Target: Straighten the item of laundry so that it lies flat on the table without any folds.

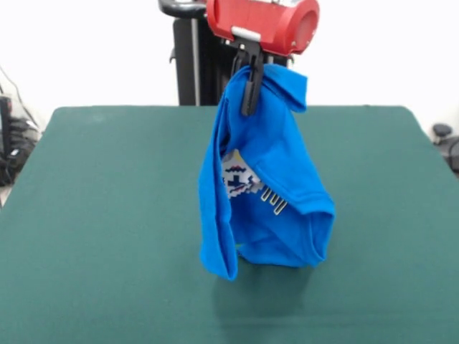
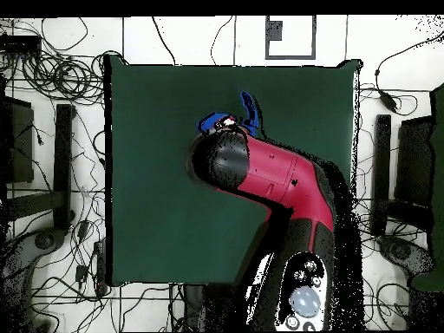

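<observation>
The item of laundry (image 1: 265,186), a bright blue T-shirt with a patch of white print, hangs in a crumpled bundle above the table (image 1: 107,215). My gripper (image 1: 250,93) is shut on a fold near its top, and the black fingers (image 1: 251,86) pinch the cloth. The shirt's lower end reaches down close to the green top; I cannot tell whether it touches. From overhead only small blue bits of the item of laundry (image 2: 250,111) show past the red arm, which hides the gripper there.
Cables and dark equipment (image 2: 61,173) lie on the floor around the table. The black pedestal column (image 1: 188,57) rises behind the table's far edge. Green surface (image 2: 156,199) spreads on all sides of the hanging shirt.
</observation>
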Tool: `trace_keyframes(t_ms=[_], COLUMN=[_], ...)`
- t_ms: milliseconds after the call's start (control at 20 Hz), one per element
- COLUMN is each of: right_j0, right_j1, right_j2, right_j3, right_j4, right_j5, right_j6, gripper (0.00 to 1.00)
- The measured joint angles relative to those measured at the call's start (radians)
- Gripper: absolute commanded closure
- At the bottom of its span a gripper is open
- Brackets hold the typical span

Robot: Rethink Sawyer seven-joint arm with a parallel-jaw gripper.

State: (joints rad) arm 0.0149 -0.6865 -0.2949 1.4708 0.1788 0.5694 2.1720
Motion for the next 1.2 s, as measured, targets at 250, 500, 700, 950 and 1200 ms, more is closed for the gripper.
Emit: trace_keyframes(t_ms=[250,500,700,950,1200], right_j0=[-0.015,-0.031,-0.041,-0.050,-0.055], right_j1=[0.002,0.008,0.016,0.020,0.019], right_j2=[0.020,0.051,0.067,0.078,0.081], right_j3=[0.021,0.070,0.117,0.177,0.234], right_j4=[-0.004,-0.015,-0.035,-0.045,-0.045], right_j5=[-0.060,-0.177,-0.255,-0.304,-0.328], right_j6=[0.000,0.000,0.000,0.000,0.000], gripper=[1.00,1.00,1.00,1.00,1.00])
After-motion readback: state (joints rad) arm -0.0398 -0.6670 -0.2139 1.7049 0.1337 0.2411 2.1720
